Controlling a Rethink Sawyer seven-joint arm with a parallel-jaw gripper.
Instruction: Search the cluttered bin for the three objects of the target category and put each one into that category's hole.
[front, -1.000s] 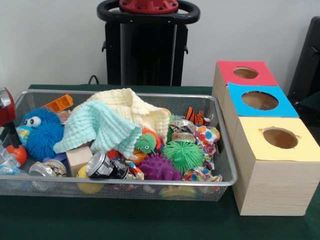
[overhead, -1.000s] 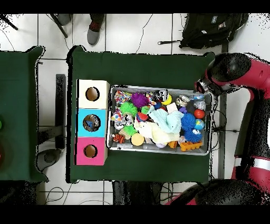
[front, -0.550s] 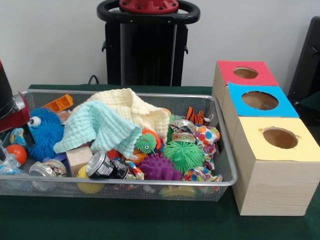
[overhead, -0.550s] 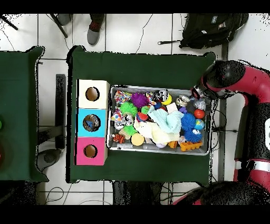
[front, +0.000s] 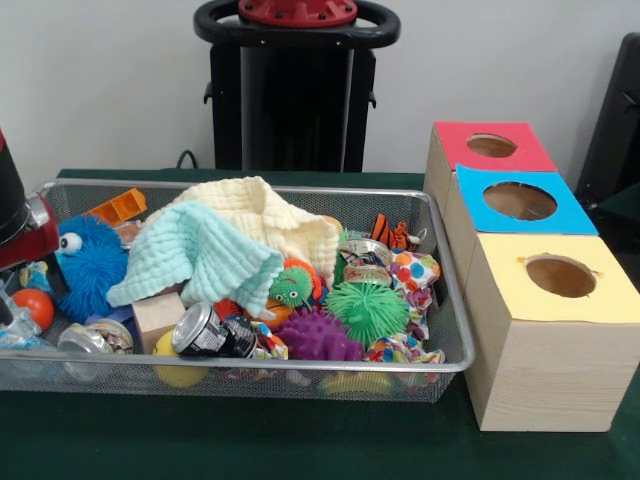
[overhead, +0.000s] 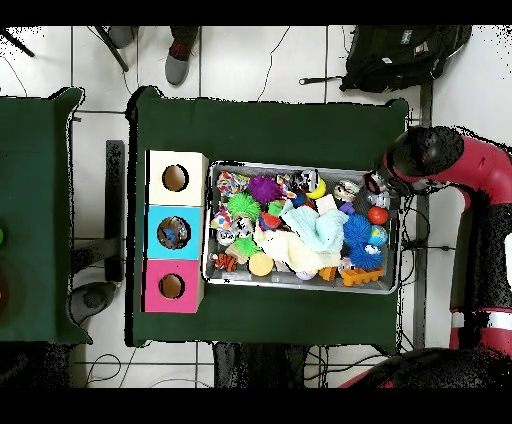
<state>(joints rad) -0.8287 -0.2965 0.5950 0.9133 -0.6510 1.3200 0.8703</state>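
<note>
I hang my pincer over the mesh bin's end farthest from the boxes, beside the blue fuzzy ball, ready to search; it is released. The bin is heaped: cream cloth and mint cloth cover the middle, spiky balls and cans around them. Which category I want is unclear. The yellow-topped box, blue-topped box and red-topped box stand beside the bin.
</note>
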